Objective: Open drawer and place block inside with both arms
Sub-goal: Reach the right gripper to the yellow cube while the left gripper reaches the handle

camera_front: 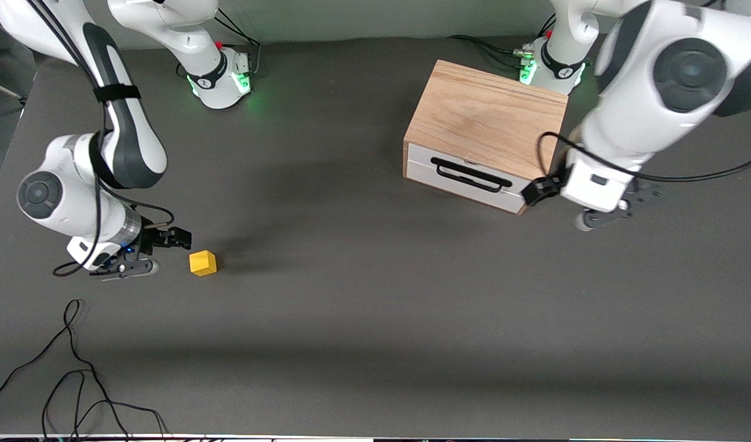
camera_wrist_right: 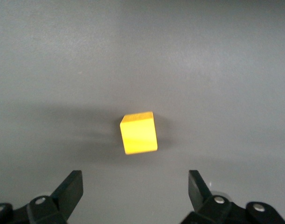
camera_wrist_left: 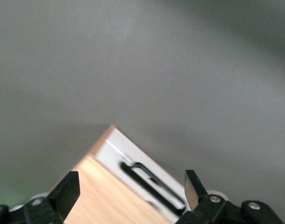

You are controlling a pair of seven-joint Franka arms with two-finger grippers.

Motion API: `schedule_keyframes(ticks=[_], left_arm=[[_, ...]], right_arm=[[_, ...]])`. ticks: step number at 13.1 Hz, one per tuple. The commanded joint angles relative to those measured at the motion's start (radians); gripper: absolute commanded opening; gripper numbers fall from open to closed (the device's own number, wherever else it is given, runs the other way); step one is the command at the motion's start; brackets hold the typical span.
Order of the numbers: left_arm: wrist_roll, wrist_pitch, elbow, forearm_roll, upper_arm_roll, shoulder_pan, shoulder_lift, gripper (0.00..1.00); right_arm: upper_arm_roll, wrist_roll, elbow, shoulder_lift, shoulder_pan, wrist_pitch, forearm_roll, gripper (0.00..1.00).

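The light wooden cabinet stands toward the left arm's end of the table, its white-fronted drawer shut, with the black bar handle facing the front camera. My left gripper is open and empty, in the air beside the cabinet's corner. In the left wrist view its gripper frames the cabinet top and the handle. The small yellow block lies on the table toward the right arm's end. My right gripper is open and empty, in the air well above the block's height. The right wrist view shows the block ahead of the gripper.
Loose black cables lie on the table at the corner nearest the front camera, at the right arm's end. The two green-lit arm bases stand along the table's edge farthest from the camera. The grey table stretches between block and cabinet.
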Motion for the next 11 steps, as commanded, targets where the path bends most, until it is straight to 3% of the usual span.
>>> schedule_keyframes(ticks=[1,6,11], left_arm=[[-0.333,0.026,0.029,-0.038,0.01,-0.071,0.027,1.0],[-0.705,-0.012,0.006,-0.041,0.002,-0.161,0.045,1.0],[-0.79,-0.014,-0.055,-0.041,0.003,-0.209,0.038,1.0]], right_arm=[[-0.002,-0.033,-0.074,0.048,-0.002,0.151,-0.006,1.0],[-0.002,-0.033,-0.105,0.141,0.001,0.33,-0.006,1.0],[0.001,-0.03,-0.107,0.224,0.001,0.411,-0.006,1.0]])
